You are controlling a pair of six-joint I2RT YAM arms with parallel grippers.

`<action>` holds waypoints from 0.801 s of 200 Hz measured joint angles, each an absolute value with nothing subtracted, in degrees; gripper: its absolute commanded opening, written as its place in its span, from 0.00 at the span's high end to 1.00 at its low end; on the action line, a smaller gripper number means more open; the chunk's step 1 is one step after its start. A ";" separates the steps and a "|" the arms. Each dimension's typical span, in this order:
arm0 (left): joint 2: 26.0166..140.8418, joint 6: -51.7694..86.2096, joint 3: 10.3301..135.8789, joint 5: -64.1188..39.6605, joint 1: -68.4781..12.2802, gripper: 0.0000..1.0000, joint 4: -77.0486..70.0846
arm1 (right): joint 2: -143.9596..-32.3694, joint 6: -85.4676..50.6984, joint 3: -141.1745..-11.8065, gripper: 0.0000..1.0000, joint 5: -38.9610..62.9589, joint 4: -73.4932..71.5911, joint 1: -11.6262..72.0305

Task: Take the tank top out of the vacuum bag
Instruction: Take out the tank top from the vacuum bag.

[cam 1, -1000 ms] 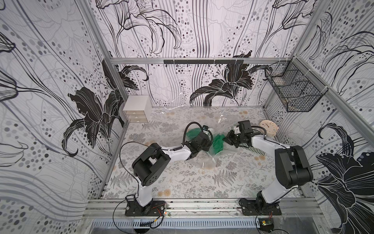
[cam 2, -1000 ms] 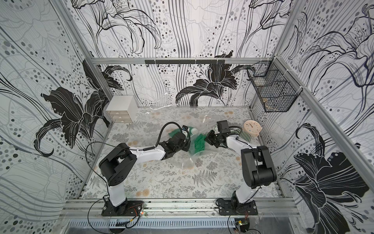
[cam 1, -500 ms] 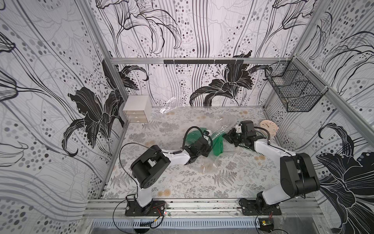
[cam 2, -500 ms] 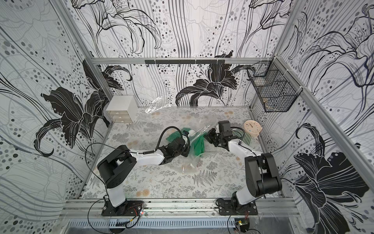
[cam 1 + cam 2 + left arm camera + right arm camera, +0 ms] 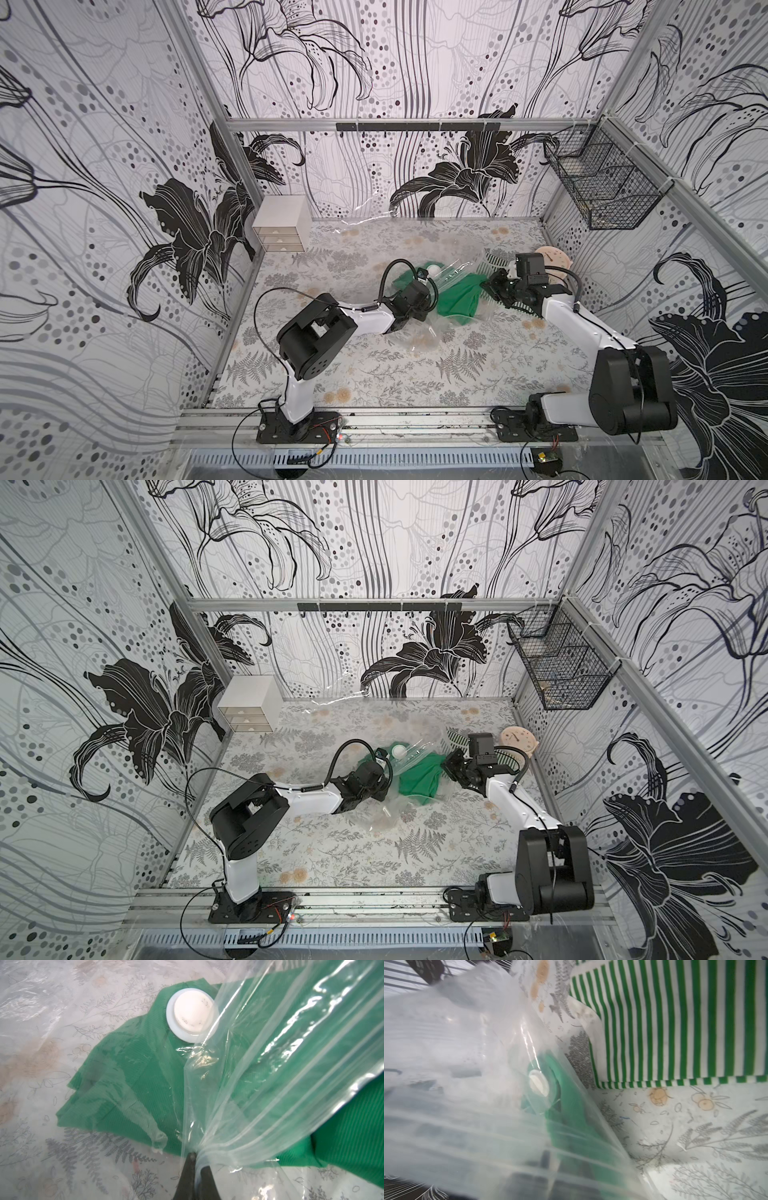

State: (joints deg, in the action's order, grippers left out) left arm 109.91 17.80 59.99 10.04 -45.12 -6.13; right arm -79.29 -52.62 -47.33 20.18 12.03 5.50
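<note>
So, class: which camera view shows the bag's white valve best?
The left wrist view: the valve is large and sharp. In both top views it is a small white dot; the right wrist view shows it blurred through the vacuum bag.

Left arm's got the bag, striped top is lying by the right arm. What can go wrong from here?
1. The left tool pinches only a bunched fold of slick vacuum bag film, so it may slip free.
2. The green tank top lies partly under that film. Pulling may drag it along.
3. Film hangs blurred across the right wrist view beside the striped top. The right tool might catch plastic too.
</note>
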 measured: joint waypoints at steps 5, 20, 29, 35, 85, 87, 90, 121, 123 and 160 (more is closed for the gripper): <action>109.91 17.76 59.99 9.89 -45.12 1.00 -6.13 | -80.16 -52.18 -47.18 0.70 20.58 11.99 5.50; 109.91 17.45 60.14 9.54 -45.25 1.00 -6.02 | -83.29 -50.85 -46.87 0.46 21.45 11.29 5.56; 109.91 17.19 60.45 9.28 -45.52 1.00 -5.91 | -84.42 -49.78 -46.76 0.40 21.71 11.20 5.61; 109.93 17.08 60.77 9.04 -45.74 1.00 -5.78 | -84.71 -49.21 -46.61 0.38 21.87 11.22 5.67; 109.97 16.49 62.26 8.27 -46.30 1.00 -5.74 | -82.26 -43.51 -42.37 0.31 22.48 11.20 6.50; 109.97 16.47 62.26 8.25 -46.30 1.00 -5.74 | -82.13 -43.42 -42.00 0.31 22.48 11.25 6.57; 110.00 16.45 62.26 8.25 -46.30 1.00 -5.74 | -81.93 -43.13 -41.32 0.31 22.48 11.20 6.63; 110.08 16.27 62.30 7.81 -46.30 1.00 -5.69 | -82.13 -41.63 -36.16 0.31 22.83 10.66 6.92; 110.08 16.27 62.30 7.81 -46.30 1.00 -5.67 | -82.17 -41.43 -36.12 0.31 22.98 10.39 6.90; 110.10 16.14 62.30 7.60 -46.30 1.00 -5.52 | -87.20 -40.84 -39.18 0.41 23.29 6.11 9.30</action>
